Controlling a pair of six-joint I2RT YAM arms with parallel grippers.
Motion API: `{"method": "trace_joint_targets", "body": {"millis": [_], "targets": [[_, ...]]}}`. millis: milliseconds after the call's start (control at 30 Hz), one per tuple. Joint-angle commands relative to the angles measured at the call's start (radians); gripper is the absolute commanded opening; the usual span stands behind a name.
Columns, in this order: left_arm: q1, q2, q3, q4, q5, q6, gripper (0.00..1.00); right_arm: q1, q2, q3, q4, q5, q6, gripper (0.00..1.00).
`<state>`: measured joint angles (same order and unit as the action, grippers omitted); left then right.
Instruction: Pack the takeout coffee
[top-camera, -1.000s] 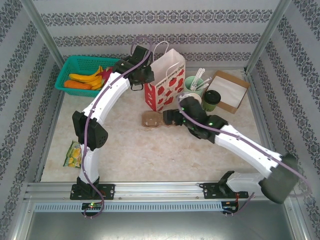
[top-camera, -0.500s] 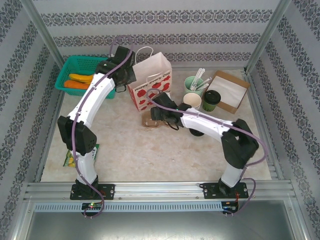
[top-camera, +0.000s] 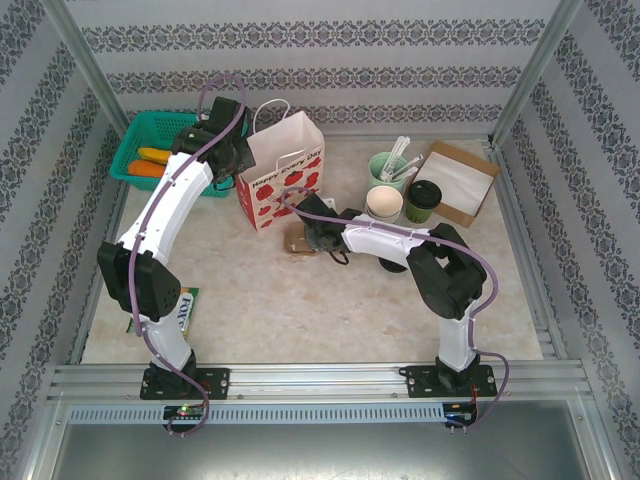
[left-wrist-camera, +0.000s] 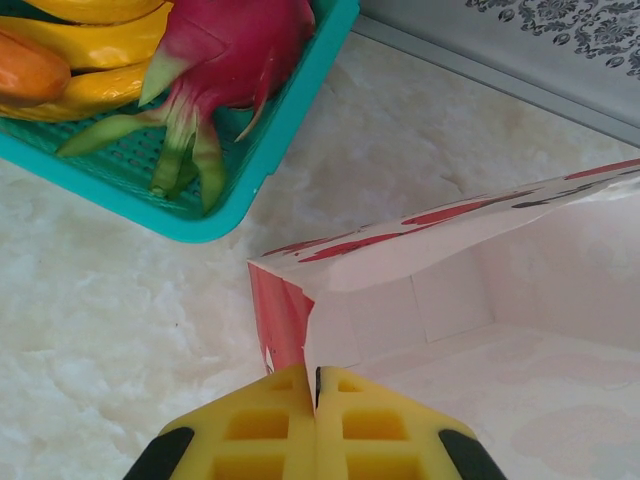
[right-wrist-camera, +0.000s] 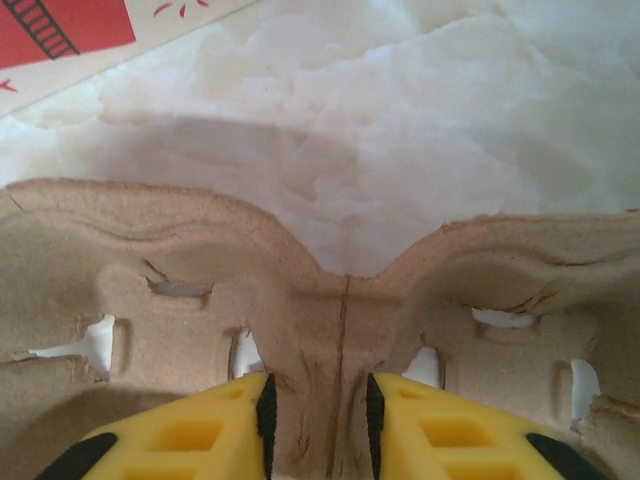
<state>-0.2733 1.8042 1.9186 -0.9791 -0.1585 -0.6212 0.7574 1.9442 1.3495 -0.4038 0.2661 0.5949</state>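
Right wrist view: right gripper (right-wrist-camera: 320, 405) closing astride the centre ridge of the cardboard cup carrier (right-wrist-camera: 330, 300).
Takeout coffee (top-camera: 422, 200) stands upright well off to that gripper's right, between a cream cup (top-camera: 384, 203) and a brown box (top-camera: 458, 185). Right arm folds sharply at the elbow, forearm reaching left. Left gripper (left-wrist-camera: 316, 390), pressed together on the paper bag (left-wrist-camera: 450, 290) rim, ends an arm stretched far-left.

A pale marbled table (top-camera: 300, 320) sits inside white walls (top-camera: 320, 50) banded with grey damask print. Slanting metal posts (top-camera: 85, 60) rise at its far corners, and an aluminium rail (top-camera: 320, 378) runs along its near edge.
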Motion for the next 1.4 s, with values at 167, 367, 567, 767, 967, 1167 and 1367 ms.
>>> {"method": "trace_joint_targets", "body": {"millis": [167, 367, 567, 767, 967, 1167, 1367], "targets": [[0.006, -0.02, -0.023, 0.021, 0.007, -0.001, 0.0, -0.005, 0.029, 0.036, -0.034, 0.038, 0.022, 0.27], [0.006, -0.023, -0.019, 0.027, 0.018, 0.002, 0.0, -0.006, 0.04, 0.042, -0.04, 0.037, 0.022, 0.24], [0.005, -0.028, -0.022, 0.04, 0.063, -0.004, 0.0, -0.004, 0.028, 0.029, -0.045, 0.042, 0.014, 0.16], [0.006, -0.06, -0.069, 0.067, 0.086, -0.018, 0.0, 0.002, 0.0, -0.006, -0.069, 0.042, 0.001, 0.25], [0.006, -0.072, -0.091, 0.068, 0.086, -0.016, 0.0, 0.005, 0.008, 0.0, -0.078, 0.038, -0.003, 0.26], [0.006, -0.078, -0.101, 0.07, 0.099, -0.011, 0.0, 0.007, -0.022, -0.023, -0.062, 0.031, -0.012, 0.1], [0.006, -0.08, -0.078, 0.027, 0.154, 0.003, 0.0, 0.012, -0.211, -0.152, -0.085, -0.059, -0.084, 0.0]]}}
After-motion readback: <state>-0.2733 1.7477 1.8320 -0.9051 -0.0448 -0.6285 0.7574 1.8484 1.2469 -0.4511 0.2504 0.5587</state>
